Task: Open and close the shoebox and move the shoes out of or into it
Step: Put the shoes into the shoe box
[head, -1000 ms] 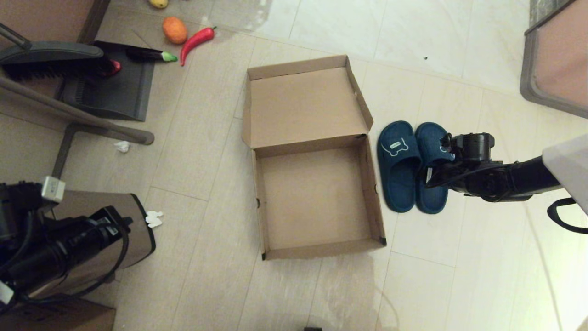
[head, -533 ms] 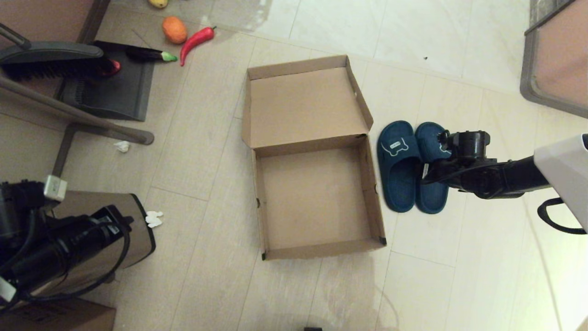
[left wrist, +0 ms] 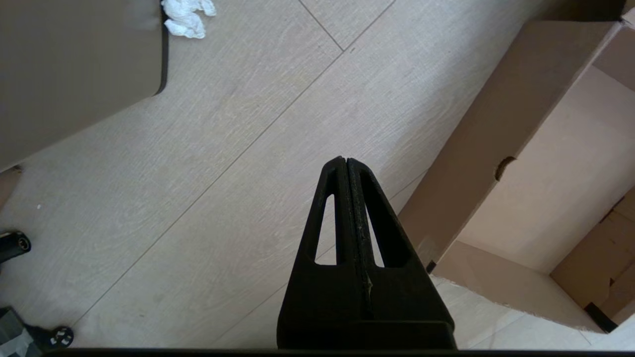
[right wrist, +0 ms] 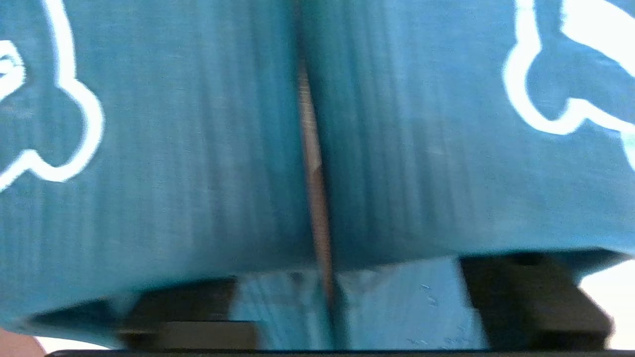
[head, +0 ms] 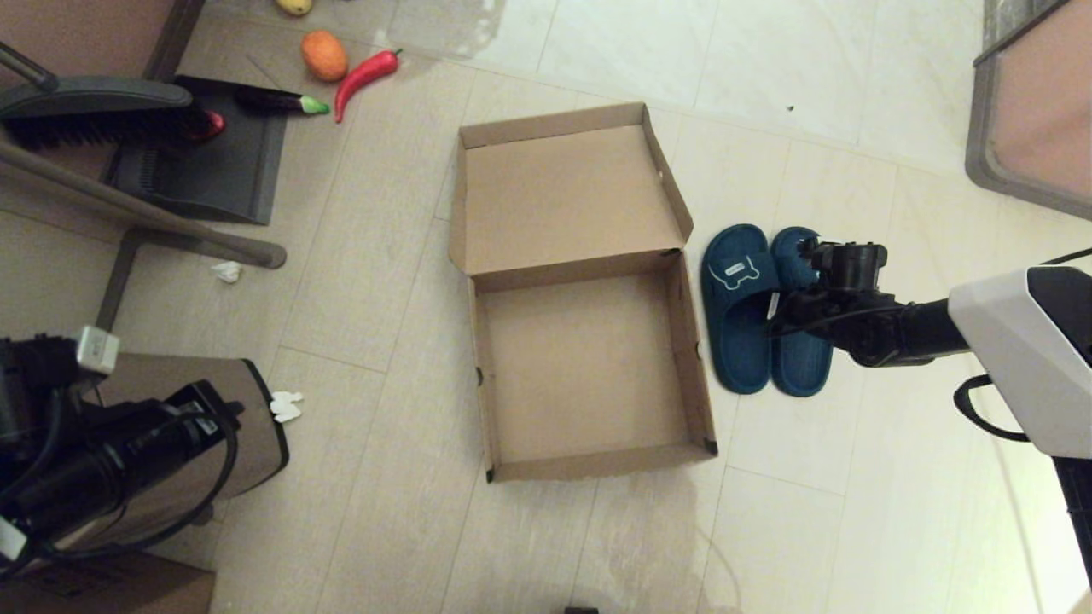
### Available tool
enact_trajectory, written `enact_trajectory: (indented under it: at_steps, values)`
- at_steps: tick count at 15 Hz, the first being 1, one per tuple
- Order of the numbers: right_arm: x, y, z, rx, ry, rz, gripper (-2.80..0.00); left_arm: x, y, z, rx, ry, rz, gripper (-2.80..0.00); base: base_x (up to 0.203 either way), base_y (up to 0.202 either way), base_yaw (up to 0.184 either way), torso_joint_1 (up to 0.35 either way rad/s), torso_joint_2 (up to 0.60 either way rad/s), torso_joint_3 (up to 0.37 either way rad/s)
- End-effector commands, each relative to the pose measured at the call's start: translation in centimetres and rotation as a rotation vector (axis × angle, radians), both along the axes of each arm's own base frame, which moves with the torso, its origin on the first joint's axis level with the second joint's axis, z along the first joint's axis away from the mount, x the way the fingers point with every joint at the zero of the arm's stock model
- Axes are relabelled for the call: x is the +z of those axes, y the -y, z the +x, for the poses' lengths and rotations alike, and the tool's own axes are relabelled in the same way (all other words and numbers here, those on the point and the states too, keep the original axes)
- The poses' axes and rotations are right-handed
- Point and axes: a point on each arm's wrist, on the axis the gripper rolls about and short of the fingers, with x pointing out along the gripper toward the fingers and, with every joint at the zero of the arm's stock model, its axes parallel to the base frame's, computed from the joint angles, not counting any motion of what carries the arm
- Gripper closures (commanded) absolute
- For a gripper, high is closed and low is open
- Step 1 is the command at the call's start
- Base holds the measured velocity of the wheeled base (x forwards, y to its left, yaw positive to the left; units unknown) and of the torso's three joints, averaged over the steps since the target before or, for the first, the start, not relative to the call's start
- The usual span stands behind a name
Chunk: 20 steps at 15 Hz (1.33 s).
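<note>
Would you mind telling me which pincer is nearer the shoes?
Right. The right pincer is down at the shoes, its fingers under their straps; the left pincer is shut, across the shoebox by the bin.

Right arm: extended from the right, black forearm level, white upper-arm housing behind it. Black right gripper (right wrist: 347, 302): directed downward, fingers (right wrist: 526, 292) spread wide apart. Left arm: folded low at the left. Black left gripper (left wrist: 346, 163): fingertips pressed together.
</note>
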Motion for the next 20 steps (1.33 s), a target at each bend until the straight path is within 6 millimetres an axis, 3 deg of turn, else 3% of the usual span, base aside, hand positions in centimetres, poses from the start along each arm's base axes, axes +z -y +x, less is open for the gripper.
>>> enact_trajectory:
  at_steps: [1,6,10,12,15,17,20]
  values:
    - [-0.4,0.0,0.3,-0.005,0.002,-0.002,0.0,-0.1,0.0,0.0,0.003,0.001,-0.003,0.0,0.0,0.0,0.0,0.0,0.0,0.0]
    - [0.3,-0.3,0.2,-0.002,0.014,-0.005,0.0,0.0,0.0,0.1,0.003,0.0,-0.003,0.0,0.0,0.0,0.0,0.0,0.0,0.0]
    - [2.6,-0.8,-1.2,-0.012,0.026,-0.018,0.0,-0.1,0.0,0.1,0.002,-0.002,-0.003,0.0,0.0,0.0,0.0,0.0,0.0,0.0]
    - [4.9,-0.8,-3.1,-0.013,0.026,-0.017,0.0,-0.1,0.0,0.1,0.001,-0.004,-0.001,0.0,0.0,0.0,0.0,0.0,0.0,0.0]
    - [10.5,-1.1,-7.3,-0.014,0.045,0.013,0.0,-0.5,0.0,0.3,-0.001,-0.02,-0.003,0.0,0.0,0.0,0.0,0.0,0.0,0.0]
    - [14.0,-2.6,-10.8,0.01,0.031,0.078,0.0,-0.6,0.2,0.5,-0.012,-0.025,0.0,0.0,0.0,0.0,0.0,0.0,0.0,0.0]
    - [17.2,-6.1,-14.4,0.093,0.043,0.137,0.0,-0.7,1.0,0.2,-0.039,-0.029,0.006,0.0,0.0,0.0,0.0,0.0,0.0,0.0]
